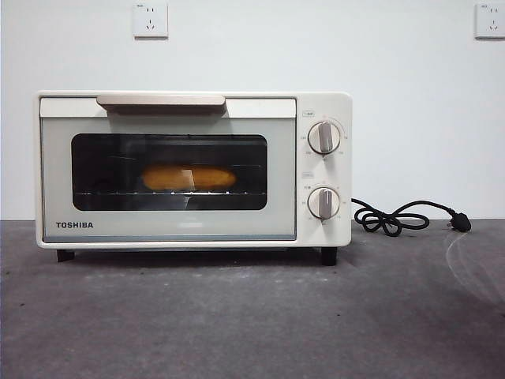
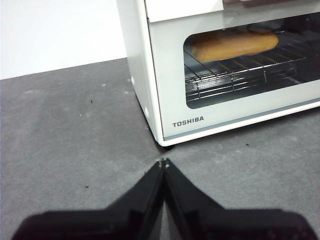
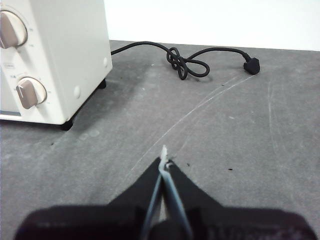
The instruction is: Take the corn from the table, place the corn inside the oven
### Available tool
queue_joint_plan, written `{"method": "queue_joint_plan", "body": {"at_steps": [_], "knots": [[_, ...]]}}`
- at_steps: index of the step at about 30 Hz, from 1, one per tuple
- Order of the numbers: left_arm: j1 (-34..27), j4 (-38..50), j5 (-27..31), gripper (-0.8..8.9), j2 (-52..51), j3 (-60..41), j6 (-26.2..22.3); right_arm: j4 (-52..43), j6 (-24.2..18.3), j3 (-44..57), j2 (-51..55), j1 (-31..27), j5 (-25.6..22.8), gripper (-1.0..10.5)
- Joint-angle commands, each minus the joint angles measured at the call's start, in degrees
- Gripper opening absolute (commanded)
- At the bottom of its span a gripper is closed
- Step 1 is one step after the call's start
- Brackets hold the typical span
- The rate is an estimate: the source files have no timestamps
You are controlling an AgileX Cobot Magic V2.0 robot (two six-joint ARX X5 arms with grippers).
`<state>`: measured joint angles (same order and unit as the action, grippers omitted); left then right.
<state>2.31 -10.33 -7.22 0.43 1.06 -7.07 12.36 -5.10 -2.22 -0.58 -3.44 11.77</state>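
Note:
The cream-white TOSHIBA oven (image 1: 193, 170) stands on the dark grey table (image 1: 252, 316) with its glass door closed. Behind the glass the yellow-orange corn (image 1: 189, 177) lies lengthwise on the wire rack. The left wrist view shows the corn (image 2: 235, 45) through the door window too. My left gripper (image 2: 163, 162) is shut and empty, a short way off the oven's (image 2: 200, 75) front left corner. Off the oven's (image 3: 60, 60) knob side, my right gripper (image 3: 164, 161) is also shut with nothing in it. Neither arm shows in the front view.
The oven's black cord (image 1: 398, 217) lies coiled on the table to its right, its plug (image 3: 251, 65) near the back wall. Two knobs (image 1: 323, 137) sit on the oven's right panel. Bare table (image 3: 240, 140) with pale scuffs lies before the right gripper.

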Motion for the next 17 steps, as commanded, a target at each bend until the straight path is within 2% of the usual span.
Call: {"method": "queue_joint_plan", "body": {"at_steps": [1, 17], "knots": [[-0.1, 0.2, -0.2, -0.04, -0.1, -0.2, -0.7, -0.4, 0.6, 0.6, 0.0, 0.0, -0.3, 0.0], [-0.1, 0.3, -0.2, -0.04, 0.5, -0.2, -0.7, -0.4, 0.6, 0.6, 0.0, 0.0, -0.3, 0.0]]}}
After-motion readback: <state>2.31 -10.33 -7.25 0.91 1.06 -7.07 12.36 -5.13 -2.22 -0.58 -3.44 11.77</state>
